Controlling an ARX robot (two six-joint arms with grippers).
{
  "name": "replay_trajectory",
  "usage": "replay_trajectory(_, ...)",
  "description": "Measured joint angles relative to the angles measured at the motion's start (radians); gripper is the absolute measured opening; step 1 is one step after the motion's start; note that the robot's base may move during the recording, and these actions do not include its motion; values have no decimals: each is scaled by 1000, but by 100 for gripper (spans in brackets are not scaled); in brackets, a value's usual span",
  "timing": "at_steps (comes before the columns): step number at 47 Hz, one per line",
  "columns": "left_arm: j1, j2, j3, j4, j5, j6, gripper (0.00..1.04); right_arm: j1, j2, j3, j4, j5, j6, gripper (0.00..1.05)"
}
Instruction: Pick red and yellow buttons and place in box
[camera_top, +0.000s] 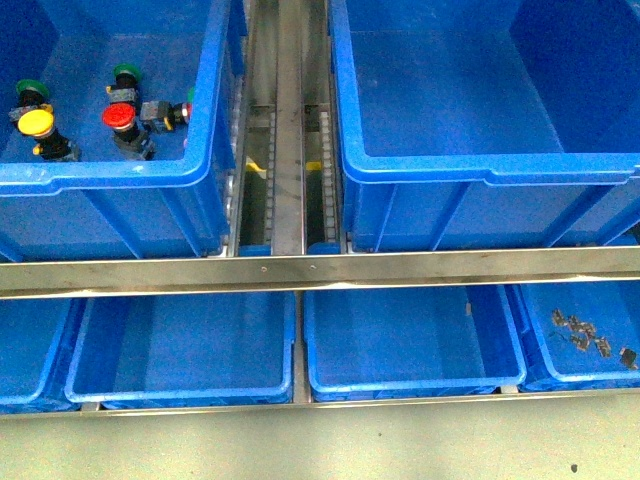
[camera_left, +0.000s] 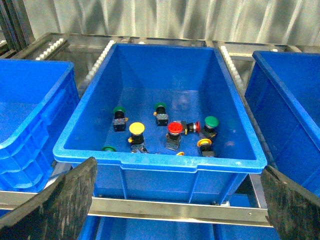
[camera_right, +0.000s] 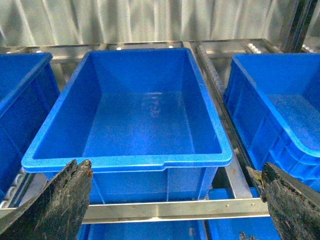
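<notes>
Red mushroom-capped push-button switch and yellow-capped push-button switch are found near each other inside the left deep blue plastic crate, among green-capped switches. The large deep blue plastic box is set rightward, beyond a steel roller rail. Left gripper and right gripper are held spread wide.

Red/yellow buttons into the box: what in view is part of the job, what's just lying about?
Job:
- red button
- yellow button
- empty deep crate, probably the box

Lying about:
- green-capped switches
- lower trays
- small metal parts in the rightmost lower tray
</notes>
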Motion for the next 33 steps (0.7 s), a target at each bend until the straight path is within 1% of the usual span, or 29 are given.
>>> replay_trajectory(33, 0, 0, 0, 0, 0, 0, 97, 0, 0, 0, 0, 0, 0, 99)
